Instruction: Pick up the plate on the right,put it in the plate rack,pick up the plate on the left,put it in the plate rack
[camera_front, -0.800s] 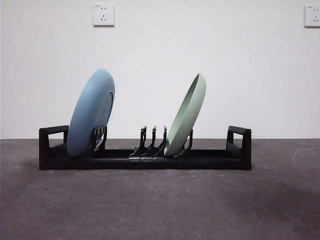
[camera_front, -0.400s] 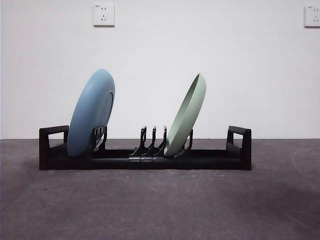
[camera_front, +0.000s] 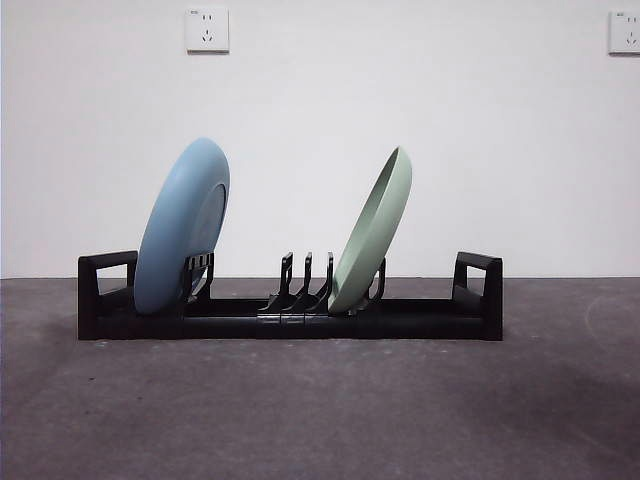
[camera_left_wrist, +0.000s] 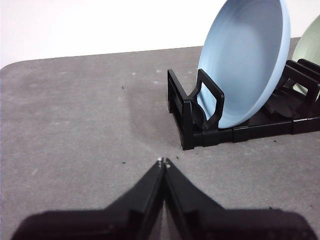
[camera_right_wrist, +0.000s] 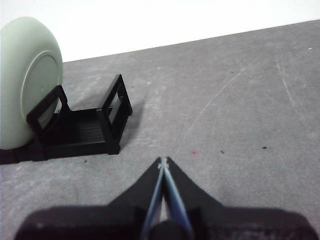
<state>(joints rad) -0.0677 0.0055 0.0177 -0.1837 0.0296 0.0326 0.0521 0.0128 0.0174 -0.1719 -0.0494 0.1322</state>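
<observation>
The long black plate rack (camera_front: 420, 318) lies across the grey table, a loop handle at each end. A blue plate (camera_front: 182, 228) leans on edge near its left end, and a pale green plate (camera_front: 372, 232) leans among the prongs right of centre. In the left wrist view my left gripper (camera_left_wrist: 163, 162) is shut and empty, back from the rack's end (camera_left_wrist: 190, 120) by the blue plate (camera_left_wrist: 245, 60). The right wrist view has my right gripper (camera_right_wrist: 163, 161) shut and empty, apart from the rack's other end (camera_right_wrist: 112, 117) and the green plate (camera_right_wrist: 27, 80). Neither arm appears in the front view.
Two wall sockets (camera_front: 207, 29) sit high on the white wall behind. Bare grey tabletop (camera_front: 320, 410) stretches in front of the rack and to both sides of it.
</observation>
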